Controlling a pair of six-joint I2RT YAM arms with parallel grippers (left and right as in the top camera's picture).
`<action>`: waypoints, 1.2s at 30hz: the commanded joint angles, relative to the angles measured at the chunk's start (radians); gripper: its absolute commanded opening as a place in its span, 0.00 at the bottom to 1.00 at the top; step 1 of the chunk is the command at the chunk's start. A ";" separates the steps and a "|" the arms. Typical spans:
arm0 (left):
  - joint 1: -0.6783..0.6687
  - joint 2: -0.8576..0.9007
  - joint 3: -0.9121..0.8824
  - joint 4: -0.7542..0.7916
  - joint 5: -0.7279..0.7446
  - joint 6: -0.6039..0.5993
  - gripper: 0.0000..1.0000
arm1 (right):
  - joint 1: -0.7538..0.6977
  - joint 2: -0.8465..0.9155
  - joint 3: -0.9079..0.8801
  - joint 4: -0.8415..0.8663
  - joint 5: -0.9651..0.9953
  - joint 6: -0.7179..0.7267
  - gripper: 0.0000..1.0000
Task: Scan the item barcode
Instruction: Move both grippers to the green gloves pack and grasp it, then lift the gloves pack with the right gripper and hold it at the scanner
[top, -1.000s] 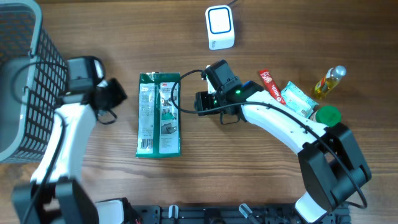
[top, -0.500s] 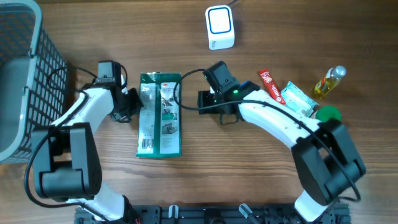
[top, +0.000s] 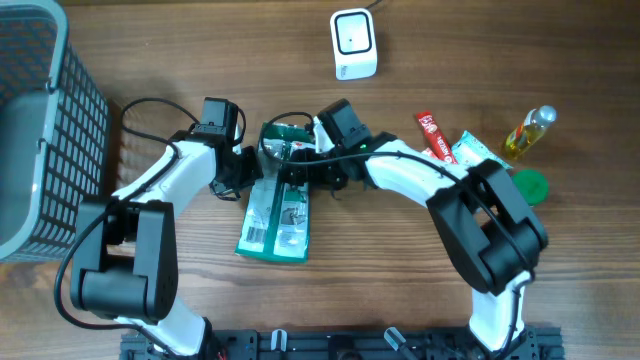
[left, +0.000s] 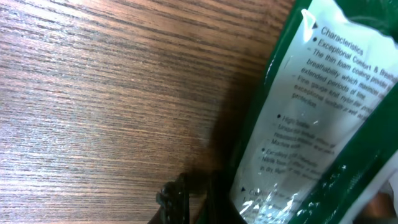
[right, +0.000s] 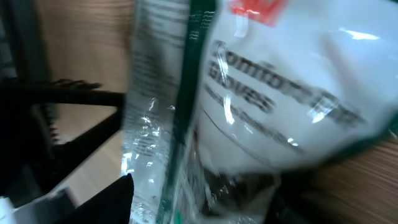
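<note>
A green and white glove package (top: 275, 215) lies tilted on the wooden table, its far end crumpled and lifted. My left gripper (top: 243, 172) is shut and presses against the package's left edge; in the left wrist view its fingers (left: 189, 199) stand together beside the package (left: 311, 124). My right gripper (top: 293, 172) is over the lifted far end. Its jaws stand wide apart around the package (right: 261, 112), which fills the right wrist view between them, gripper (right: 242, 199). The white scanner (top: 353, 43) stands at the far edge, apart from the package.
A grey plastic basket (top: 40, 130) takes up the far left. At the right lie a red sachet (top: 432, 135), a teal packet (top: 478, 160), a yellow bottle (top: 528, 130) and a green lid (top: 527, 186).
The left gripper moved right and pushed the package, which turned and slid toward the right gripper. The right gripper moved left onto the package's far end, now lifted.
</note>
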 joint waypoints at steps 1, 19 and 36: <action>-0.012 0.055 -0.029 -0.014 0.008 -0.014 0.04 | 0.034 0.123 -0.034 0.067 -0.122 0.048 0.58; 0.099 -0.067 0.049 -0.005 -0.089 0.045 0.15 | 0.011 0.027 -0.034 0.114 -0.151 -0.177 0.04; 0.314 -0.202 0.069 0.108 -0.097 0.167 1.00 | 0.008 -0.696 0.207 -0.246 0.568 -1.077 0.04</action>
